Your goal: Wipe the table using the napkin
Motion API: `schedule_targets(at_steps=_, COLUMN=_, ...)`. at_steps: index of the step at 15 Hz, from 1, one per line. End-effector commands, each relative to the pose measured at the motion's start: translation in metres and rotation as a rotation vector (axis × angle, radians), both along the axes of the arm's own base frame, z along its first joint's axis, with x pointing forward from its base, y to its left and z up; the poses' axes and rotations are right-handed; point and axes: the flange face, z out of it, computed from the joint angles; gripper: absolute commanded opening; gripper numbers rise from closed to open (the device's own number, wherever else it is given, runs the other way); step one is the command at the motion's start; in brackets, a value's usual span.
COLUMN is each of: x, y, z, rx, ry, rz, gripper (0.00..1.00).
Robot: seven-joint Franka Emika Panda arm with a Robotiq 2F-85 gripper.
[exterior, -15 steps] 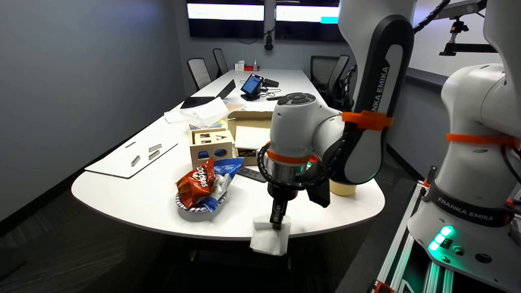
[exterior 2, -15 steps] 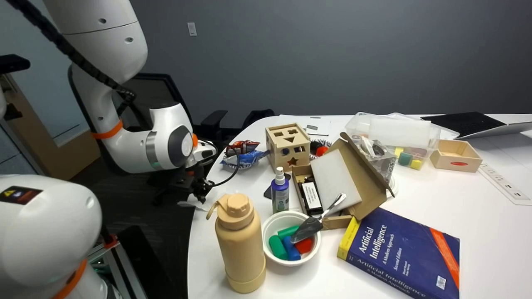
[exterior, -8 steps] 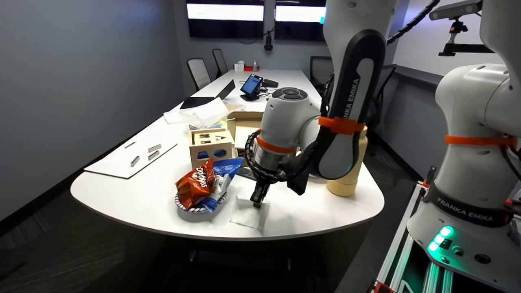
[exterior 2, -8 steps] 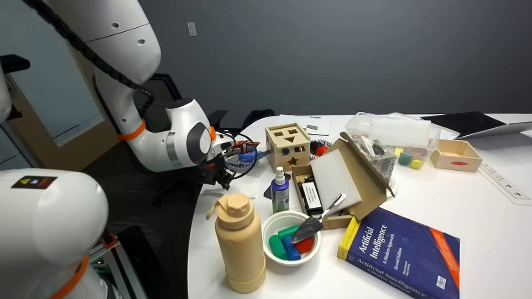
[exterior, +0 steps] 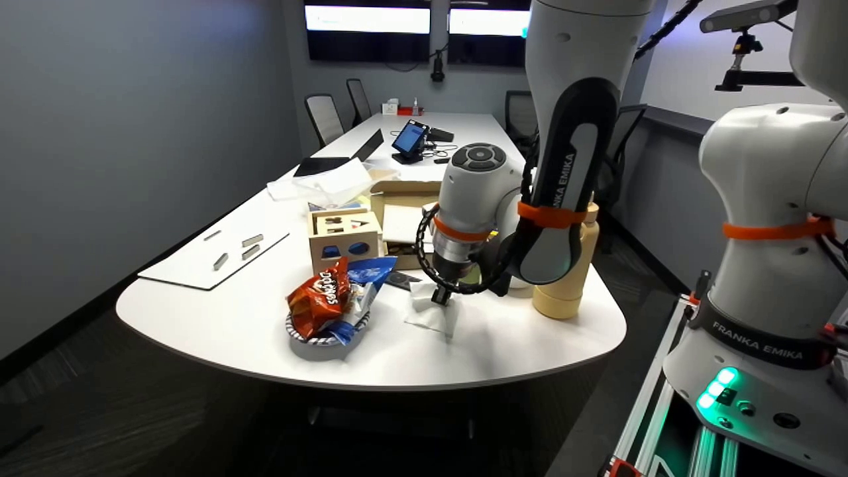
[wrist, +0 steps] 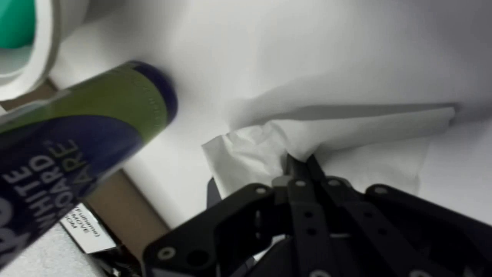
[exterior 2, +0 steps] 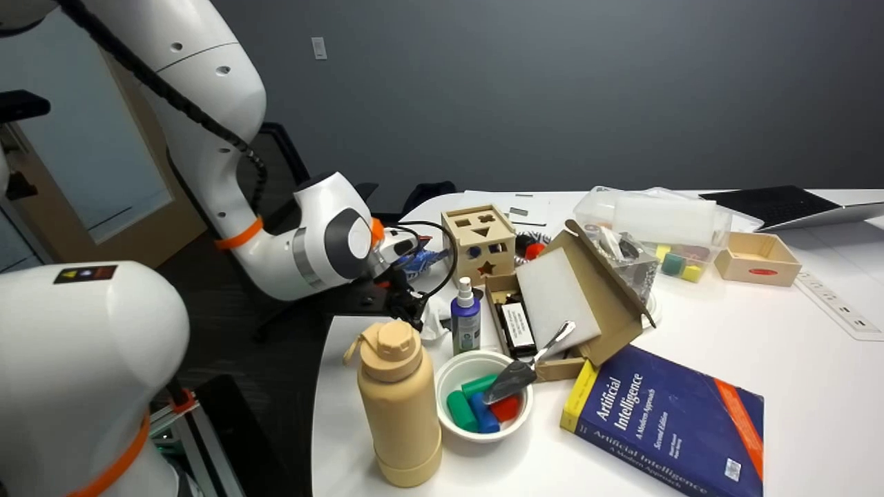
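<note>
The long white table point(exterior: 232, 338) fills much of both exterior views, and its bare top also shows in the wrist view point(wrist: 230, 50). My gripper point(exterior: 440, 297) is low over the table's near rounded end. In the wrist view my gripper point(wrist: 303, 159) is shut on the napkin point(wrist: 253, 150), a thin, white, crumpled tissue. The napkin is bunched at the fingertips and spreads out to both sides, close against the table top. In an exterior view the napkin point(exterior: 427, 315) hangs below the fingertips onto the table; elsewhere it point(exterior 2: 434, 323) is partly hidden behind the purple spray bottle.
The purple spray bottle point(exterior 2: 466, 328) stands close to the gripper, with a white bowl point(exterior 2: 442, 417) and beige bottle point(exterior 2: 400, 421) nearby. A cardboard box point(exterior 2: 621, 304), a wooden shape box point(exterior: 344, 248) and a basket of snack bags point(exterior: 324, 305) stand around.
My gripper has carried the napkin from the table's end edge, where it hung over, inward across the top toward the spray bottle and cardboard box. The other objects have not moved.
</note>
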Motion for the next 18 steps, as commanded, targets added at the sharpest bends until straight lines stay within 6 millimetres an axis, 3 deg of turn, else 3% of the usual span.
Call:
schedule_targets(at_steps=1, x=-0.014, y=-0.02, z=0.003, rx=-0.078, ry=0.024, rz=0.004, gripper=0.0)
schedule_targets(at_steps=4, x=-0.033, y=-0.033, z=-0.001, rx=-0.149, ry=0.103, rz=0.0, gripper=0.0)
schedule_targets(at_steps=5, x=-0.026, y=-0.029, z=-0.005, rx=-0.175, ry=0.134, rz=0.002, gripper=0.0)
schedule_targets(at_steps=7, x=-0.036, y=-0.029, z=-0.009, rx=-0.207, ry=0.215, rz=0.012, gripper=0.0)
schedule_targets(at_steps=13, x=-0.061, y=0.008, z=0.001, rx=-0.213, ry=0.409, rz=0.154, gripper=0.0)
schedule_targets(at_steps=14, x=-0.077, y=0.009, z=0.004, rx=-0.198, ry=0.433, rz=0.181, gripper=0.0)
schedule_targets(at_steps=17, x=-0.068, y=0.035, z=0.023, rx=-0.125, ry=0.433, rz=0.206, gripper=0.0)
schedule_targets(at_steps=18, x=-0.085, y=0.031, z=0.026, rx=-0.088, ry=0.434, rz=0.201, gripper=0.0)
